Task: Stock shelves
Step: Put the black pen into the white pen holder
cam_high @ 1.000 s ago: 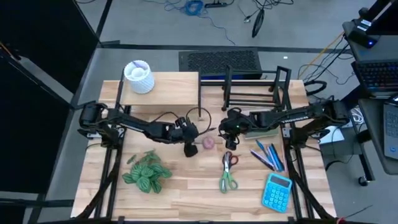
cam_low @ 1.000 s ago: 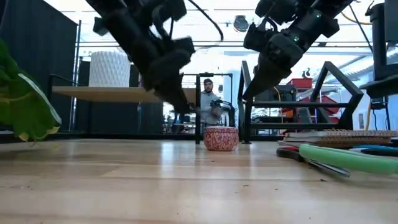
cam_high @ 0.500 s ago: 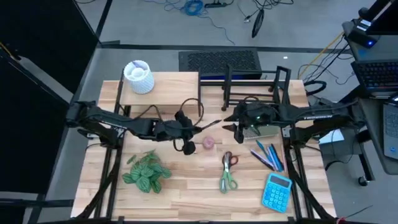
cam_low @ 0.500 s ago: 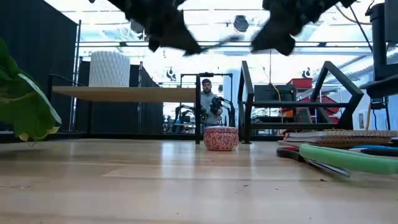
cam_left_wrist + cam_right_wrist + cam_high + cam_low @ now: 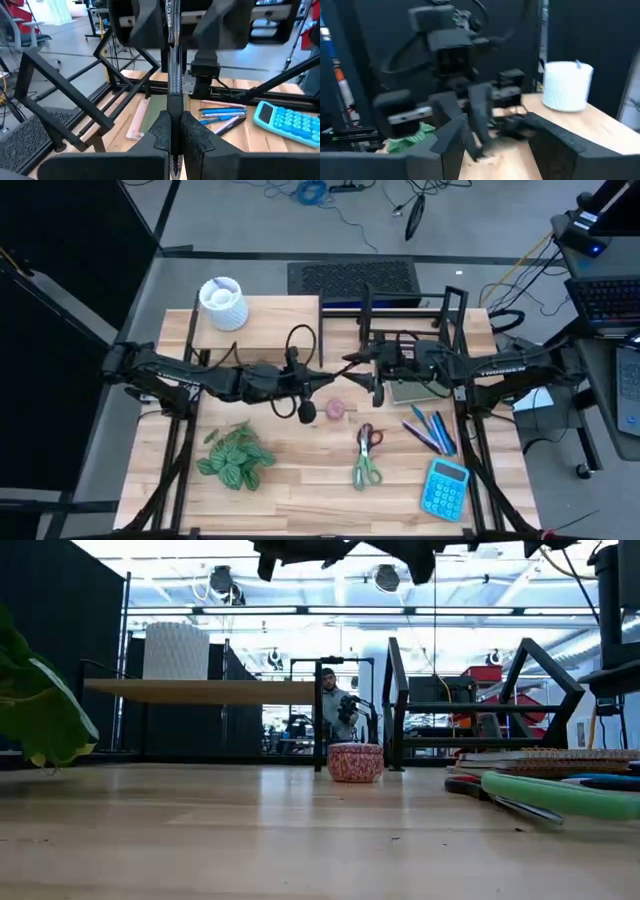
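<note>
Pale matt wood riser shelf [image 5: 262, 323]; black metal wire rack [image 5: 410, 320].

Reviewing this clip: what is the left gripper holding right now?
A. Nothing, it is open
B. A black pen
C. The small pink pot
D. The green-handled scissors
B: in the left wrist view the left gripper is shut on a black pen, which runs forward toward the right gripper; the scissors and the pink pot lie on the table.
</note>
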Controlling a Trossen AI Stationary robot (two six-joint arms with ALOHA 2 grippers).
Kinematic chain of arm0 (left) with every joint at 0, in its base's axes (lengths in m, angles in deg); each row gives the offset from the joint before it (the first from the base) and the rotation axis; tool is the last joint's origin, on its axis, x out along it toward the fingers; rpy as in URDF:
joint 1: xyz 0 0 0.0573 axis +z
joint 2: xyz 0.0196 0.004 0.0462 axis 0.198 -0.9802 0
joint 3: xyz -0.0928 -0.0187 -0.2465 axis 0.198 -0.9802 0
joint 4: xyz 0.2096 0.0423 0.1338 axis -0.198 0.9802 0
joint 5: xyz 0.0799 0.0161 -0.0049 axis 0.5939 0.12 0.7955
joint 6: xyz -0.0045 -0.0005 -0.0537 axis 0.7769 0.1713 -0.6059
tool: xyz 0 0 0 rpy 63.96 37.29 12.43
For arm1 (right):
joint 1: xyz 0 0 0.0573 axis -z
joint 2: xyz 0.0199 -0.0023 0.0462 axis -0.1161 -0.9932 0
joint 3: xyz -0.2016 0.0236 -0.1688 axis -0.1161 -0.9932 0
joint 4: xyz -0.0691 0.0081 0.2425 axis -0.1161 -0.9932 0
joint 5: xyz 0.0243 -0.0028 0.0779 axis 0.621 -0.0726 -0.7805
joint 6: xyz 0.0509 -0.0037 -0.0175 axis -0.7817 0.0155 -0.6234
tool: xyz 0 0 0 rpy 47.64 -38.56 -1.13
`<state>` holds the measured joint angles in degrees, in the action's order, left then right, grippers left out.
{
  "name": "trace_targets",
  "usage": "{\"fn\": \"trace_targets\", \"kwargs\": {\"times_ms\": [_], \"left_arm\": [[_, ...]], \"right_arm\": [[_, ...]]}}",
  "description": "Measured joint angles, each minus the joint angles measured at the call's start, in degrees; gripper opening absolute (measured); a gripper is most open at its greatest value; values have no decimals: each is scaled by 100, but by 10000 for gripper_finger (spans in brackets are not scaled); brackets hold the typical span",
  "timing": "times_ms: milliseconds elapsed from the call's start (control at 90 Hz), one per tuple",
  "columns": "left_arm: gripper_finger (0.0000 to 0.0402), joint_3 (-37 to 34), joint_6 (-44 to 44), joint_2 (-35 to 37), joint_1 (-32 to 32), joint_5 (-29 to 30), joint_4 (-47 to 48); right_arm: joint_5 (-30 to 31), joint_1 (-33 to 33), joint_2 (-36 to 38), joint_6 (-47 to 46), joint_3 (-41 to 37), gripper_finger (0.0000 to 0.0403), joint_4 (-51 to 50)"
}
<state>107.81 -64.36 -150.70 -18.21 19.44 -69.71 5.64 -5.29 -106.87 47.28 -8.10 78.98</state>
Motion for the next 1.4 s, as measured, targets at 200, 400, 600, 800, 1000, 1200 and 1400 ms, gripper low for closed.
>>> {"fn": "trace_targets", "kwargs": {"times_ms": [200, 400, 600, 800, 1000, 1200, 1400], "left_arm": [[0, 0, 10, 0, 2, 15, -57], [0, 0, 48, 0, 2, 13, -88], [37, -2, 47, -4, 33, -55, -94], [118, 243, -169, -63, 371, -667, 248], [184, 562, -167, -475, 639, -1079, 424], [194, 837, -164, -969, 717, -1128, 443], [157, 1012, 13, -1088, 715, -1130, 422]], "right_arm": [[-15, 1, 29, -9, -2, 150, 4], [-11, 1, 53, 148, -2, 62, 31], [-49, 10, 127, 319, -2, 17, -214], [20, 169, 119, 323, -11, 14, -1030], [5, 276, 122, 272, -9, 14, -1268], [-22, 272, 122, 306, -9, 14, -1370], [-66, 267, 122, 304, -9, 14, -1445]]}}
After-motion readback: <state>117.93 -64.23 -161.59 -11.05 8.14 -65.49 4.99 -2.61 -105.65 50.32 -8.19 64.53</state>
